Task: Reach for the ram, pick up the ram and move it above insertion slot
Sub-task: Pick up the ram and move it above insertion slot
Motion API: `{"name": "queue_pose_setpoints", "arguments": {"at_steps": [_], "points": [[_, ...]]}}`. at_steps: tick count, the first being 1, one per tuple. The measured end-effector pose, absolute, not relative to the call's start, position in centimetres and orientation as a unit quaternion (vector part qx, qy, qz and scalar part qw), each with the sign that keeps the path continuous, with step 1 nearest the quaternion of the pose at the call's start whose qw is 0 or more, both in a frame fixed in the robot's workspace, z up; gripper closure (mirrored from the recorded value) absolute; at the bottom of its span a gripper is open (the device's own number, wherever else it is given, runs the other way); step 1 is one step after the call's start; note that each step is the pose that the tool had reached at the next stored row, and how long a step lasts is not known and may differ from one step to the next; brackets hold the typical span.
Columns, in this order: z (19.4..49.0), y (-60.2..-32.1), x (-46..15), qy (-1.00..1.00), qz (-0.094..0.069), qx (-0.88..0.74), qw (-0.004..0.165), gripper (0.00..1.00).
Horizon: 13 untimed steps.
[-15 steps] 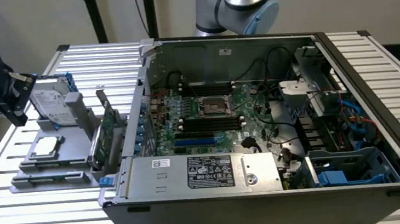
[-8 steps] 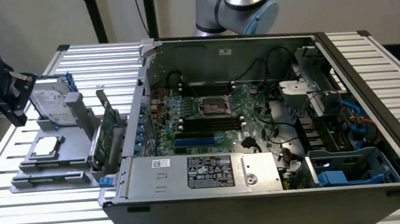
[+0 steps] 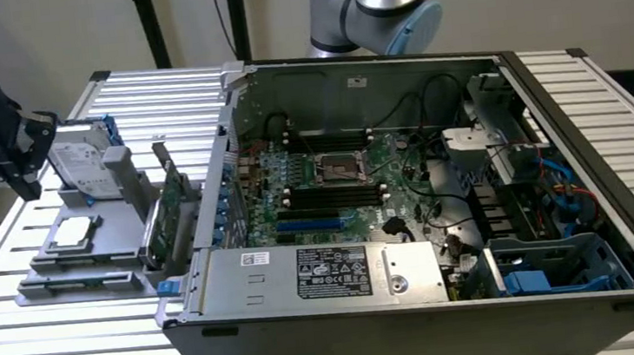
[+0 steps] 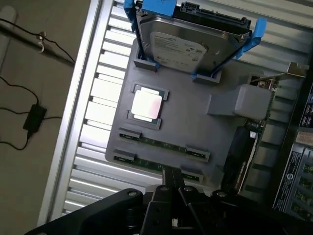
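Closed hand (image 4: 172, 175) near two ram sticks (image 4: 164, 145), one hard drive (image 4: 190, 44)

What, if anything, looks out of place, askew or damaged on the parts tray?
Nothing stands out. On the grey tray, the hard drive sits in its blue bracket, the processor lies flat in its pocket and the ram rests in its clips. The shut gripper is nearest the ram.
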State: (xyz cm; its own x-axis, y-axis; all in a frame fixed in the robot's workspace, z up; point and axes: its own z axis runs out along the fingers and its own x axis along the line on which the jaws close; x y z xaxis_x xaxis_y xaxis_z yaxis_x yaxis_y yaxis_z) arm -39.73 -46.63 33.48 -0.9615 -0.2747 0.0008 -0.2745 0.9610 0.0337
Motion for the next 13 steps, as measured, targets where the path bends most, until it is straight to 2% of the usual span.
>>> {"name": "queue_pose_setpoints", "arguments": {"at_steps": [13], "points": [[33.48,-46.63,-39.72,-0.967,-0.016,0.254,0.005,0.89]]}}
